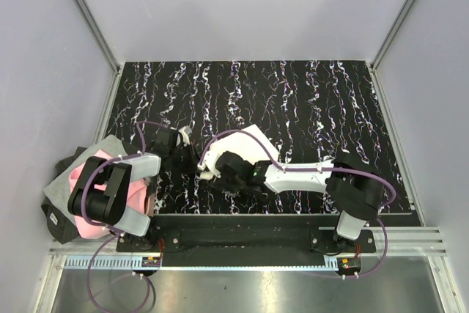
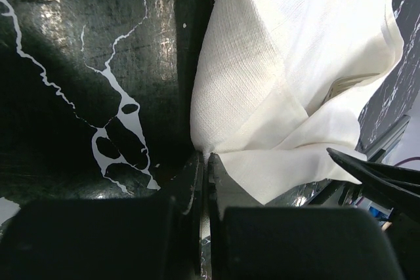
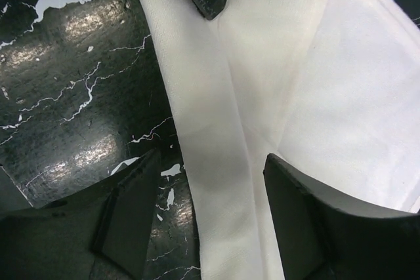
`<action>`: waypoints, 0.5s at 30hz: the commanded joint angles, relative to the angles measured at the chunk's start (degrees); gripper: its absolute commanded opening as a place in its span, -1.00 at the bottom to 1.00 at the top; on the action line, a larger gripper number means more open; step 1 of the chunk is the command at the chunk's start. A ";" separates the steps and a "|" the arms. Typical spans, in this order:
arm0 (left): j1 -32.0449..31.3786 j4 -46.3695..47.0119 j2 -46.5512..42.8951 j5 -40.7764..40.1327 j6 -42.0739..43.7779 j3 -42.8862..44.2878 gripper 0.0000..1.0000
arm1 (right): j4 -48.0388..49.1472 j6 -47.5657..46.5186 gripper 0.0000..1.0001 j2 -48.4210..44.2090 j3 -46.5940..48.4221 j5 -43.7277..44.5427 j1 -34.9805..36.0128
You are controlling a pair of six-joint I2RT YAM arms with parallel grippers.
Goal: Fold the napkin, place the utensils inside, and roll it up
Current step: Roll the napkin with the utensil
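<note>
On the table (image 1: 330, 108), a cream napkin (image 1: 248, 143), partly folded, with a layered strip doubled over along its left side. Pinching one end of that strip with the left tool (image 2: 204, 160), clenched tight on the cloth, probably to pin the fold so that it cannot slide or spring open. Straddling the same strip further along the napkin with the right tool (image 3: 211, 159), released and spread wide, grasping nothing: one finger over bare table just left of the napkin, the other above the cloth, seemingly lined up to take a second hold on the fold. Meant, by this reading, to lift or turn that edge evenly rather than bunch it. Metal utensil ends to be made out in the napkin's open fold; how much more sits under the layers, impossible to tell. Well left of the napkin, a heaped pink and grey cloth (image 1: 78, 174), apparently out of play.
</note>
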 commanded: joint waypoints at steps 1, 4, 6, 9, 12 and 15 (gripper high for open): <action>-0.33 -4.16 1.06 -1.93 2.00 -0.03 -1.00 | 1.62 -1.32 0.43 2.26 1.02 -1.16 0.45; -0.33 -4.16 0.88 -1.85 1.92 0.06 -1.00 | 1.53 -1.50 0.41 4.46 1.02 -0.46 0.36; -0.33 -4.16 0.79 -1.67 2.09 0.24 -1.00 | 1.62 -1.32 0.36 5.17 1.02 -0.54 -0.08; -0.33 -4.07 0.70 -0.97 2.27 0.41 -1.00 | 0.92 0.17 0.13 6.40 1.37 -4.04 -1.39; -0.33 -3.64 -0.43 -0.70 2.36 0.24 -0.99 | -2.68 1.49 -0.20 7.19 2.69 -10.70 -3.94; -0.33 -3.89 -1.84 -1.58 2.27 0.76 -0.84 | -6.98 2.46 -0.46 7.80 4.18 -20.27 -6.14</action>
